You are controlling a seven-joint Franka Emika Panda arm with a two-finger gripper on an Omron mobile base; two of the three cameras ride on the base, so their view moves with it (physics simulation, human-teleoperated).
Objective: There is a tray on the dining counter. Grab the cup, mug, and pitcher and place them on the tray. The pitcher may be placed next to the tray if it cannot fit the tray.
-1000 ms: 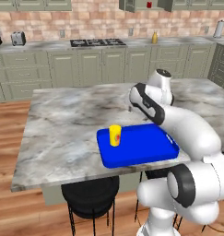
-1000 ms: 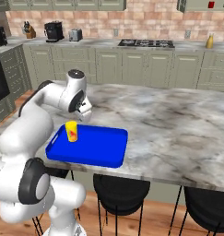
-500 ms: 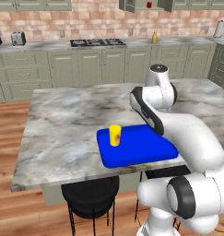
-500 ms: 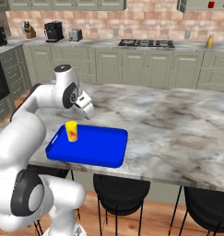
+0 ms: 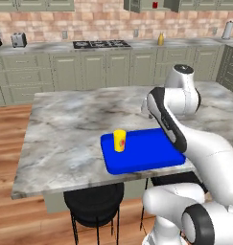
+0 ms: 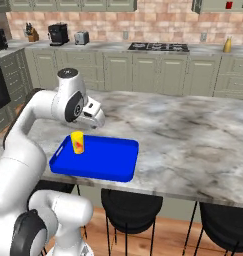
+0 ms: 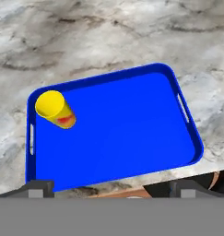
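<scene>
while cup (image 7: 55,109) stands upright inside tray (image 7: 132,133), far corner

Grey-white marbled dining counter (image 5: 65,129), blue tray (image 5: 146,155) flat near its front edge.

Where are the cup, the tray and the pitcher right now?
cup (image 7: 55,109): hand view, on its yellow side wall.
tray (image 7: 127,129): hand view, on its bare blue floor.
pitcher (image 6: 227,45): right base view, on its body, standing on the far wall counter.

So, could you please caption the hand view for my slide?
Yellow cup standing in one corner of the blue tray on the marbled dining counter.
</scene>
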